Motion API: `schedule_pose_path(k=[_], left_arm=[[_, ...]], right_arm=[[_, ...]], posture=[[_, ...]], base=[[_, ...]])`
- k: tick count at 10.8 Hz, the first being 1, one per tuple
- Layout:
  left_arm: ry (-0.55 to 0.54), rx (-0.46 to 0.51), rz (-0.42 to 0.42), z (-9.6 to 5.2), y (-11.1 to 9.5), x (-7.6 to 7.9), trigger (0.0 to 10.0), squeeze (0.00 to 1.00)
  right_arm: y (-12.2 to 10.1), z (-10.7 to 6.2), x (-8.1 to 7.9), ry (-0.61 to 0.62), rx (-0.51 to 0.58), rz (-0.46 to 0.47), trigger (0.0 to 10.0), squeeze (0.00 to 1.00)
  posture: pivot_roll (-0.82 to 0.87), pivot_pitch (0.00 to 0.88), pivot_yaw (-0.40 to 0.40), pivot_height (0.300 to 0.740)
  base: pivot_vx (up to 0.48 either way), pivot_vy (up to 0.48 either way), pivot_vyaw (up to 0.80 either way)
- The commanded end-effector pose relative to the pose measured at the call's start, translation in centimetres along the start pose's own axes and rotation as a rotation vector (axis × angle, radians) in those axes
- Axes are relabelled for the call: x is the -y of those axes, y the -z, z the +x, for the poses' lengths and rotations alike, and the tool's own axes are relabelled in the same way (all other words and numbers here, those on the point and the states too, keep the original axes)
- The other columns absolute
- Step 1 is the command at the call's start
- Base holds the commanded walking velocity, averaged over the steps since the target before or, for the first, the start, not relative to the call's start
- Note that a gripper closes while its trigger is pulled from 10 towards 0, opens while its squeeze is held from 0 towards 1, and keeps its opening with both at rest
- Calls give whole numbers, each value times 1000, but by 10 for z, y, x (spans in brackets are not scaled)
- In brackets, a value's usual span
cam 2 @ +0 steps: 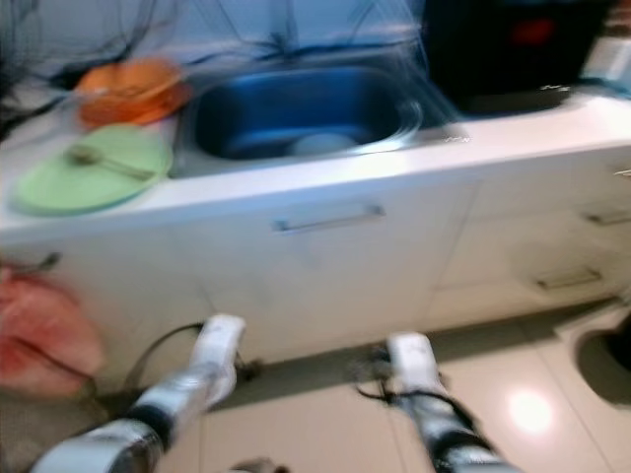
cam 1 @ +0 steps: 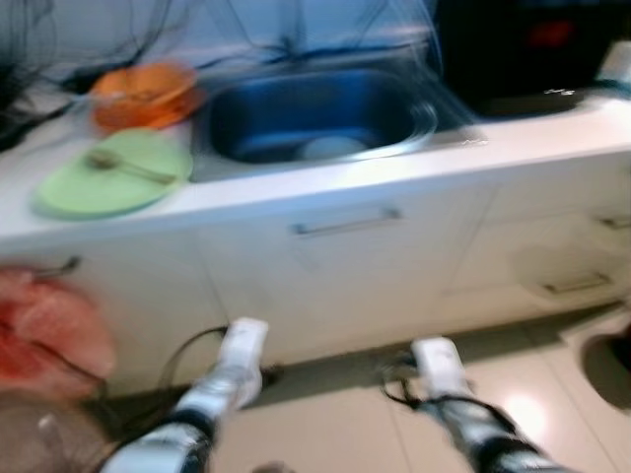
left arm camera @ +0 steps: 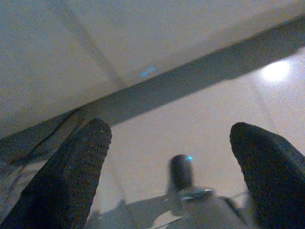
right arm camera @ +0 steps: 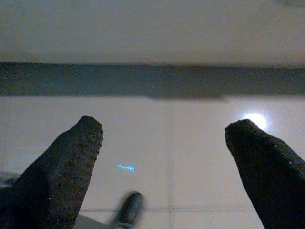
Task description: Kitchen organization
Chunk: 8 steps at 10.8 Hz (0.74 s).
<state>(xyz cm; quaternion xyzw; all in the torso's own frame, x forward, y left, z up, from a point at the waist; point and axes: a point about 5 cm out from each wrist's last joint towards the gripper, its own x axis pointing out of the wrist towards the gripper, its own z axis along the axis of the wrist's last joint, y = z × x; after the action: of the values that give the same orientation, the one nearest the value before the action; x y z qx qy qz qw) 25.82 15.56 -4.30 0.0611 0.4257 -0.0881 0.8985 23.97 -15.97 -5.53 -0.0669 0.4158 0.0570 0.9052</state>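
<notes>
Green and orange are standing out at about ten o'clock in the blurred head views: a green plate [cam 1: 113,174] with a spoon [cam 1: 126,165] lying across it is resting on the white table [cam 1: 513,148], and an orange bowl [cam 1: 143,94] is sitting just behind it. Between them and the dark appliance [cam 1: 532,49] at two o'clock, the steel sink [cam 1: 320,113] is holding something pale [cam 1: 330,148] that is too smeared to name. Under the table edge the cupboard doors are showing a bar handle [cam 1: 345,224], and a reddish bag [cam 1: 44,335] is hanging at nine o'clock.

Both arms are hanging low at six o'clock, over the tiled floor [cam 1: 345,414]. The left gripper [left arm camera: 174,138] is showing its fingers [left arm camera: 71,167] wide apart and holding nothing; the right gripper [right arm camera: 164,133] is likewise spread and empty, and both are well apart from the plate and bowl.

Judging from the blur, the body is moving, so reaching now would probably miss, and a swinging arm could knock the cupboard or snag the loose cables [cam 1: 177,360] trailing by the left arm.

Head views are giving the table, dishes and sink; the wrist views are giving the finger spread, the dark toe-kick strip [right arm camera: 152,78] under the cupboards and the glare on the tiles
</notes>
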Motion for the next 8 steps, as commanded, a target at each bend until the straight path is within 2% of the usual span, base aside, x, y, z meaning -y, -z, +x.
schedule_pose_path(k=[1, 2, 3, 4, 6, 7, 8], left_arm=[[5, 2, 46, 1, -2, 5, 10000, 0], [41, 37, 73, 1, -11, 9, 10000, 0], [110, 134, 50, 1, -34, 13, 10000, 0], [112, 178, 16, -1, -42, 10, 10000, 0], [79, 294, -57, -5, -60, -4, 10000, 0], [81, 375, -53, -10, -73, -7, 10000, 0], [76, 436, -43, -14, -81, -8, 10000, 0]], right_arm=[[7, -1, 6, 13, -22, -1, 10000, 0], [5, -2, 9, 22, -9, -15, 10000, 0], [2, -2, 16, 24, 8, 88, 10000, 0], [-1, -2, 18, 17, 31, 154, 10000, 0], [-10, -2, 21, -22, 75, 210, 10000, 0], [-18, -3, 27, -42, 120, 261, 10000, 0], [-25, -4, 30, -53, 148, 243, 10000, 0]], posture=[[88, 0, 66, 740], [86, 0, 65, 740], [93, 0, 62, 740], [98, 0, 59, 740], [103, 0, 62, 740], [107, 0, 60, 740], [111, 0, 57, 740]], base=[[0, 0, 0], [0, 0, 0], [0, 0, 0], [0, 0, 0], [0, 0, 0], [0, 0, 0], [0, 0, 0]])
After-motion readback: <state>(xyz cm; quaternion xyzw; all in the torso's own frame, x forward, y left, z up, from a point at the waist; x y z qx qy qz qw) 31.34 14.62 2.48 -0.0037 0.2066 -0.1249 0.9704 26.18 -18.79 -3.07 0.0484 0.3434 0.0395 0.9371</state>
